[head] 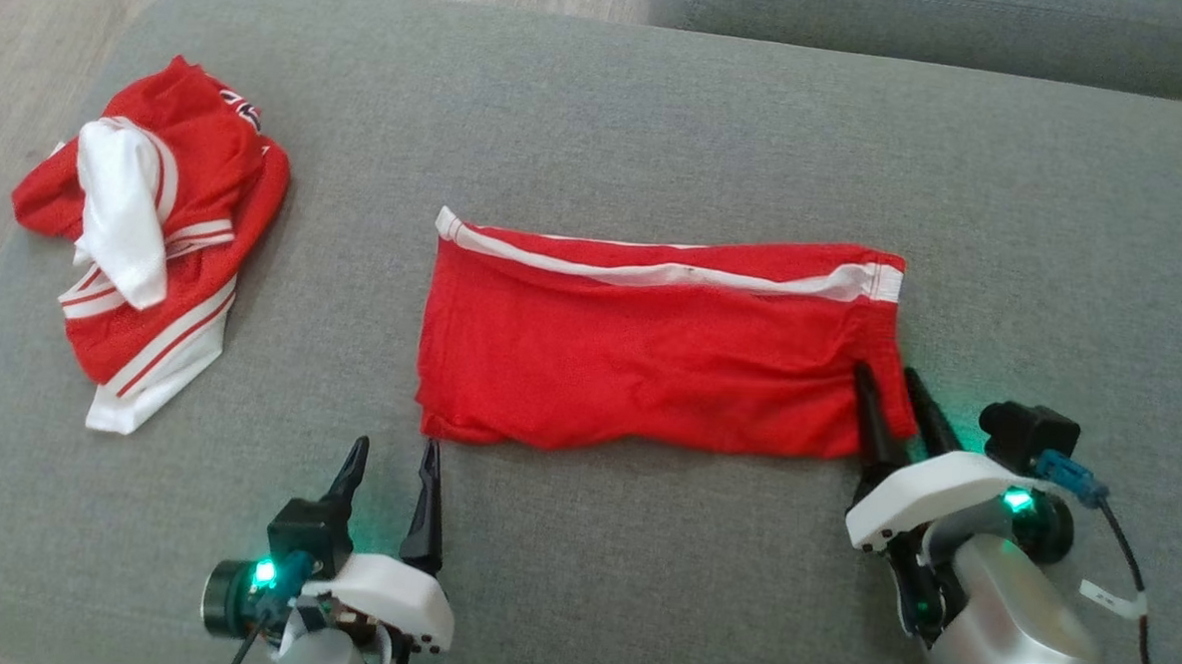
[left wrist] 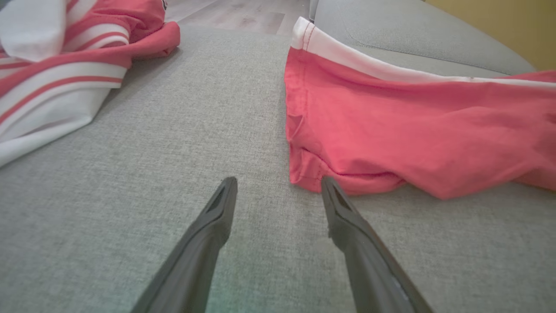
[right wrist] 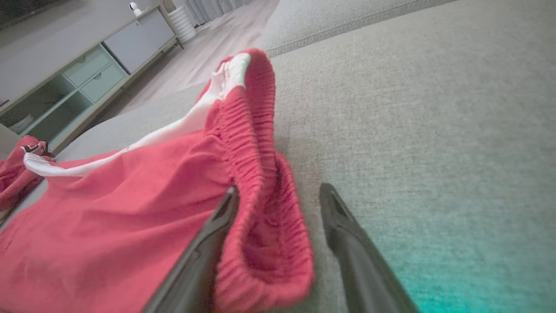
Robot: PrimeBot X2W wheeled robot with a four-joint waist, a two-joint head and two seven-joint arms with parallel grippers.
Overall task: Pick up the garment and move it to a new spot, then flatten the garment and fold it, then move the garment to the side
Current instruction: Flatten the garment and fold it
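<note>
Far left: crumpled red-and-white striped clothing heap (head: pixel 146 243), well apart from the work.
Left end effector (head: pixel 395 445): fingers spread, empty, just beside the garment's near left corner.
Garment: red fabric shorts with a white side stripe (head: pixel 649 365), mid-cushion on the grey fabric sofa (head: pixel 640 574) — flat, folded into a long rectangle.
Right end effector (head: pixel 888 373): fingers spread astride the waistband corner, not clamped.
Remaining: probably the move aside — perhaps another fold first.
</note>
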